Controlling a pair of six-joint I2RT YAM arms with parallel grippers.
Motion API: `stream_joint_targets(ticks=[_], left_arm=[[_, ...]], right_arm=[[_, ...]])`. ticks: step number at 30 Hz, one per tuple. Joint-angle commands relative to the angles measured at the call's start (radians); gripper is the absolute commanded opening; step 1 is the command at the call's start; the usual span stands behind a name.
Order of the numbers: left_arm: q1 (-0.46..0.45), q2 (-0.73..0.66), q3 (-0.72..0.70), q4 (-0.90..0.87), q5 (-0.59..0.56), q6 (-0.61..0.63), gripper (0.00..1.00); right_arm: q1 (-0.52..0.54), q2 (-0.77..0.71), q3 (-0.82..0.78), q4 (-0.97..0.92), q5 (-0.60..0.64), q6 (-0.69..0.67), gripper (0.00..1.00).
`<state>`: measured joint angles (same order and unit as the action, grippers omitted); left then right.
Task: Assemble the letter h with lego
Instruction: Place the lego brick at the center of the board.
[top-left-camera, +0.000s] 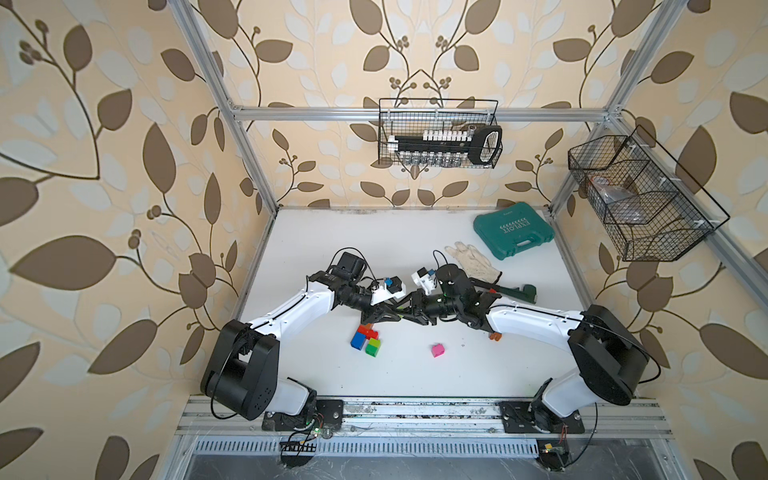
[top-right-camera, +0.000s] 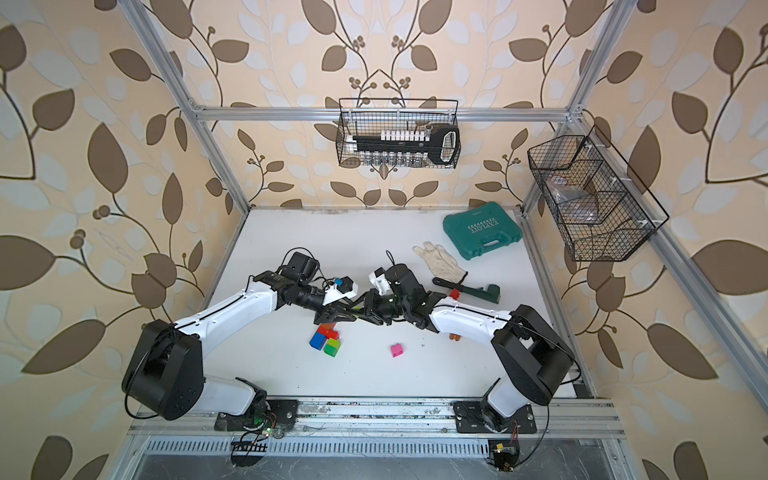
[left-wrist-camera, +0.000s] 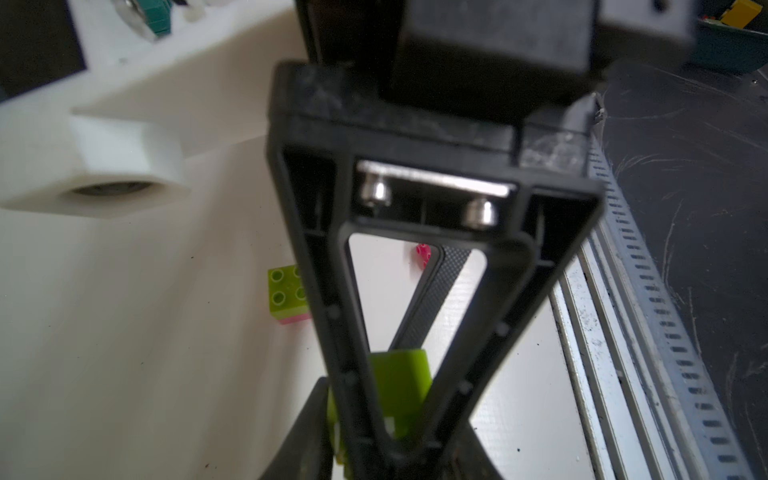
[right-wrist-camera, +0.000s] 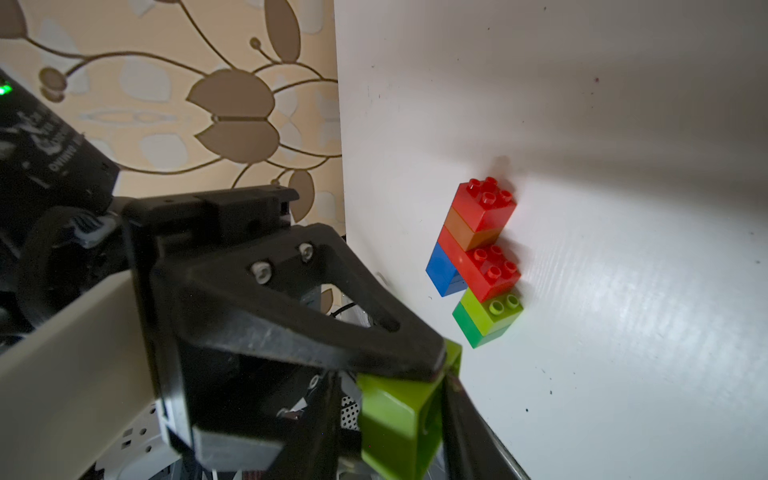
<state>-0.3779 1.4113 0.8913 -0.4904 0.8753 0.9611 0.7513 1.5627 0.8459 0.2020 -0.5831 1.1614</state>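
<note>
Both arms were stretched inward from their bases, with the wrists held low and the tips met. The left gripper (top-left-camera: 384, 318) was clamped on a lime brick (right-wrist-camera: 399, 419). The right gripper (top-left-camera: 417, 316) was set against it, its jaws partly open.

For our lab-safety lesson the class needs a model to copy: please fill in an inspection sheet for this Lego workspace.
Surface: white table, a few dark specks.
Job's things: brick stack in red, orange, blue, lime, green; pink brick apart; lime brick, held.
Clutter: teal case, white glove, green wrench.
Grippers: left gripper shut on the lime brick; right gripper at it, partly open.
Cables: black wire looped at each wrist.
Surroundings: back wire basket, side wire basket, aluminium frame, leaf wallpaper.
</note>
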Motion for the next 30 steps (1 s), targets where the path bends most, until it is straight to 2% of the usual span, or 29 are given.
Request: stream_joint_targets(ticks=[1,8,14,17,20,22,24,27,30], left_arm=[[-0.013,-0.008,0.027,0.005,-0.054,0.017,0.16],[-0.049,0.068,0.058,-0.019,-0.200,0.027,0.17],[-0.185,0.175,0.105,-0.052,-0.424,0.012,0.19],[-0.243,0.249,0.141,-0.087,-0.534,-0.005,0.19],[-0.299,0.317,0.150,-0.086,-0.666,-0.006,0.20],[-0.315,0.352,0.164,-0.097,-0.709,-0.014,0.23],[-0.317,0.372,0.187,-0.117,-0.711,-0.032,0.30],[-0.316,0.364,0.192,-0.113,-0.688,-0.043,0.47],[-0.312,0.321,0.180,-0.091,-0.630,-0.066,0.55]], right_arm=[[-0.003,-0.049,-0.020,-0.048,0.010,-0.031,0.44],[-0.101,-0.181,-0.095,-0.415,0.160,-0.192,0.47],[-0.164,-0.264,-0.089,-0.801,0.380,-0.432,0.48],[-0.164,-0.293,-0.078,-0.920,0.470,-0.488,0.49],[-0.164,-0.325,-0.083,-0.966,0.507,-0.511,0.50],[-0.159,-0.338,-0.093,-0.962,0.492,-0.527,0.52],[-0.142,-0.338,-0.096,-0.944,0.462,-0.544,0.53],[-0.082,-0.315,-0.089,-0.905,0.423,-0.570,0.55],[-0.047,-0.291,-0.091,-0.845,0.394,-0.563,0.56]])
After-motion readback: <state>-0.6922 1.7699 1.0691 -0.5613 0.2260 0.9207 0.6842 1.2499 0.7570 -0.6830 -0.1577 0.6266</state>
